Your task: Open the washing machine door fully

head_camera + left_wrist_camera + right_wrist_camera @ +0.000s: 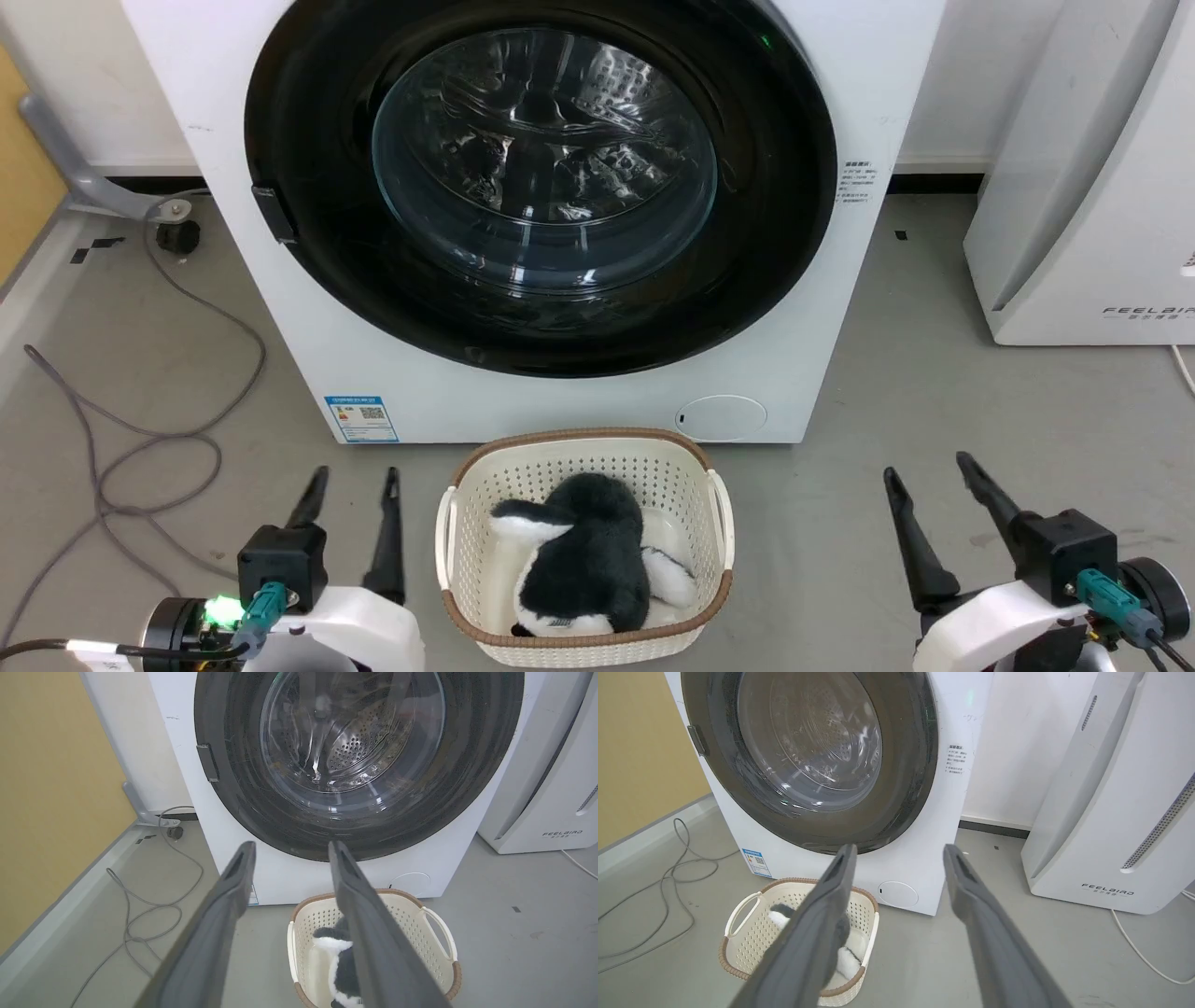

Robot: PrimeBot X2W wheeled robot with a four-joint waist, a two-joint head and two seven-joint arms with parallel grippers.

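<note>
The white washing machine [485, 392] stands straight ahead on the grey floor. Its round glossy black door [308, 140] with the bulging glass bowl lies flat against the front, closed, with a small dark handle tab on its left rim. The same door [476, 756] [915, 770] fills the upper part of both wrist views. My left gripper [357, 473] hovers low at the left, open and empty, well short of the machine. My right gripper [927, 463] hovers low at the right, also open and empty.
A cream basket [719, 523] holding a black-and-white plush toy [583, 560] sits on the floor right before the machine, between my arms. A white FEELBIRD appliance [1083, 215] stands at the right. Grey cables [177, 411] loop over the floor at the left, by a yellow wall.
</note>
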